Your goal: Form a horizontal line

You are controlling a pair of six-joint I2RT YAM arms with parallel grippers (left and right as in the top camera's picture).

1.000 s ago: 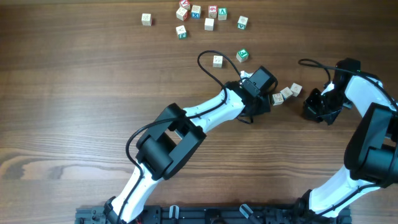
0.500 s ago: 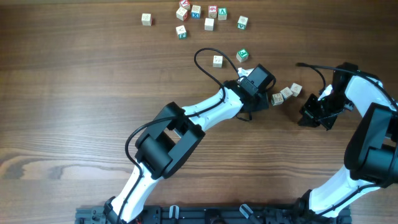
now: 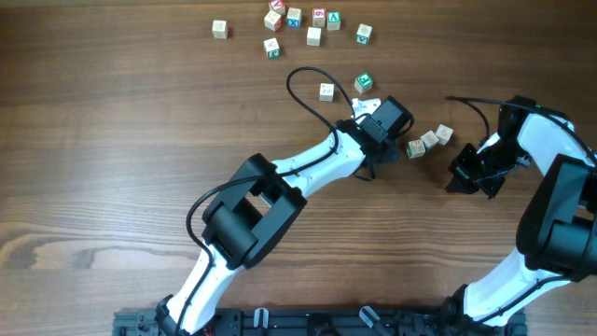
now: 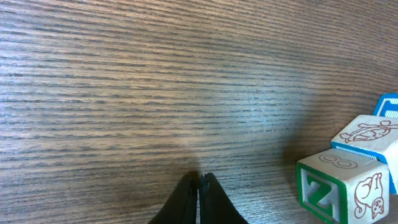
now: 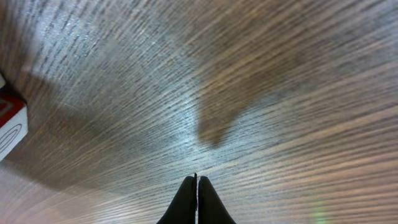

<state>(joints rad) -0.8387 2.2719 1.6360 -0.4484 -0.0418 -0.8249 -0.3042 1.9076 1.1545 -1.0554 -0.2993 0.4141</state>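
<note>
The horizontal line [image 3: 429, 141] is three small pale cubes touching side by side, slanting up to the right at centre right of the table. My left gripper [image 3: 390, 152] is shut and empty just left of the line's left end. In the left wrist view its closed tips [image 4: 200, 180] rest over bare wood, with the green-Z cube [image 4: 339, 186] and its neighbours at the right edge. My right gripper [image 3: 452, 179] is shut and empty, below and to the right of the line. Its tips [image 5: 196, 182] point at bare wood, and a red-marked cube [image 5: 9, 127] shows at the left edge.
A pale cube [image 3: 326, 91] and a green cube [image 3: 364, 83] lie above the left wrist. Several scattered cubes [image 3: 313, 35] sit along the far edge, with one apart at the left [image 3: 219, 29]. The left arm's cable [image 3: 303, 84] loops over the table.
The left gripper has drawn back a little to the left, off the line's end. The right gripper has shut and slid left and down towards the line.
</note>
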